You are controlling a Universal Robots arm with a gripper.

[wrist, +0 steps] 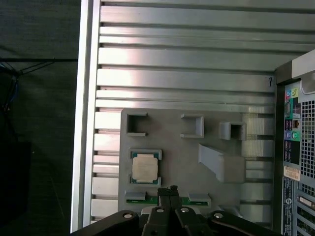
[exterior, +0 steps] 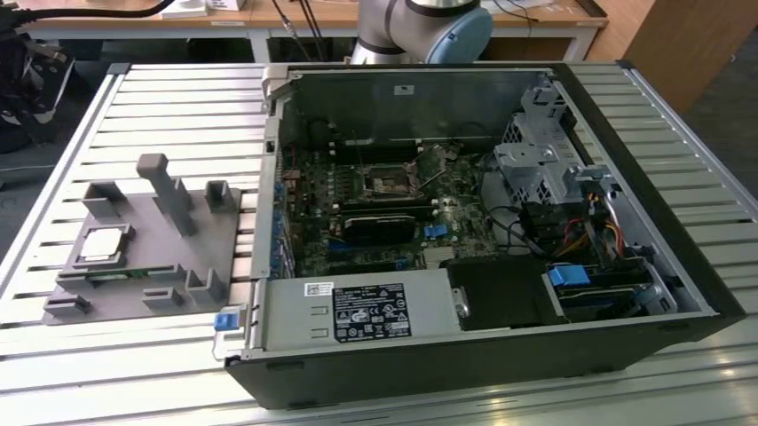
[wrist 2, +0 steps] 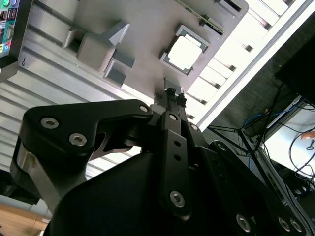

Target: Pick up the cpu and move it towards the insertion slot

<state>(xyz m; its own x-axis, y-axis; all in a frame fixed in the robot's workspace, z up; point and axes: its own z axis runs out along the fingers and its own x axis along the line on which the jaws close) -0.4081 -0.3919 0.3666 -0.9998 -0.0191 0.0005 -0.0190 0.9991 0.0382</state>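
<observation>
Claw (wrist: 170,190) near fixture, cpu not yet gripped.
Cpu (wrist: 145,167) lies flat in a pocket of the grey fixture (wrist: 172,123), by the bench's edge. Claw tips together, empty, well above it and off to the side. Best spread them, centre over the chip, grip opposite edges. Insertion slot (exterior: 389,182) well apart.

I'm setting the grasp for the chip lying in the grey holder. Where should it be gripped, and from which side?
Grip the chip by two opposite edges, coming straight down from above. It lies flat, metal top up, in a framed recess of the grey holder, so a sideways approach looks blocked.
</observation>
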